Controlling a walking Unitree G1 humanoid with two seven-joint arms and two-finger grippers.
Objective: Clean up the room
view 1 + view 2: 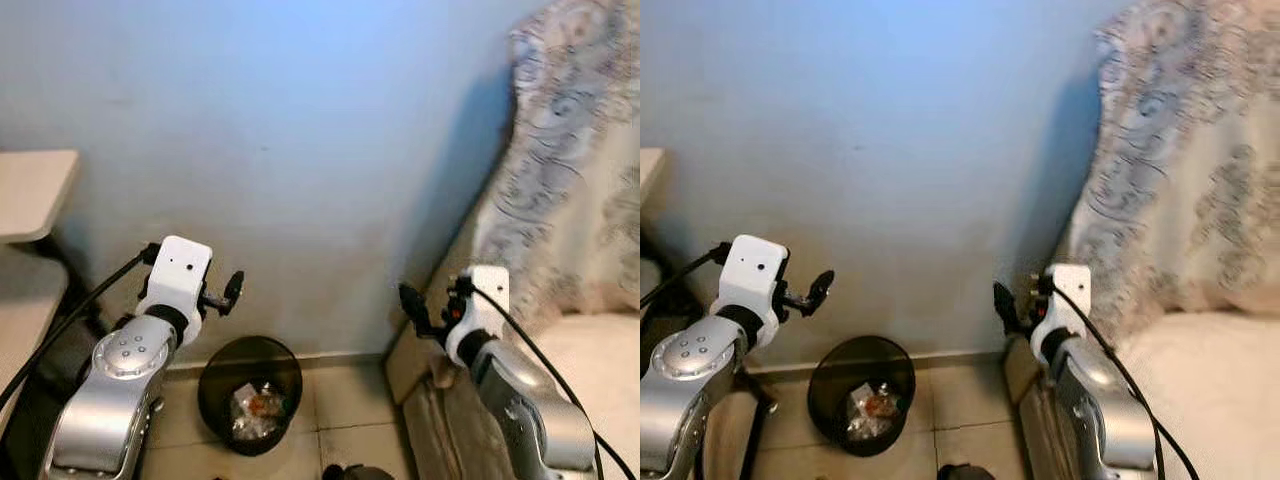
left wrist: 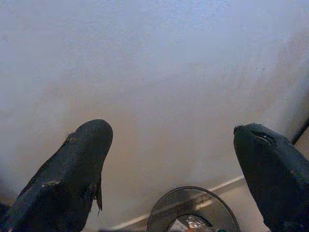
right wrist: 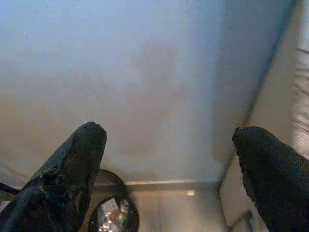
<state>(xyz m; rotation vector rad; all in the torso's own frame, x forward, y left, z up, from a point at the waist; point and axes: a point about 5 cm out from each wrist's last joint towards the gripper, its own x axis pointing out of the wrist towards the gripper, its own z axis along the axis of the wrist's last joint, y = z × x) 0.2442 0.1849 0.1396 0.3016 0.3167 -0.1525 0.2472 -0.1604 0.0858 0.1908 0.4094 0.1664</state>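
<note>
Both the left gripper and the right gripper hang released and empty before the blue wall. The black wastebasket, holding crumpled trash, stands below at the wall's foot. Stepping forward could likely tip it, since it sits near the robot's feet.

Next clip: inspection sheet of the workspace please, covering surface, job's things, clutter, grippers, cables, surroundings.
Surface: tiled floor meeting a pale blue wall.
Job's things: round black bin against the wall, crumpled wrappers inside.
Clutter: dark object at the bottom edge, too cut off to identify.
Grippers: left gripper raised above the bin, open, holding nothing; right gripper raised toward the wall, open, holding nothing.
Cables: black cable along the left arm; another along the right.
Surroundings: patterned fabric on the right; beige tabletop on the left.
</note>
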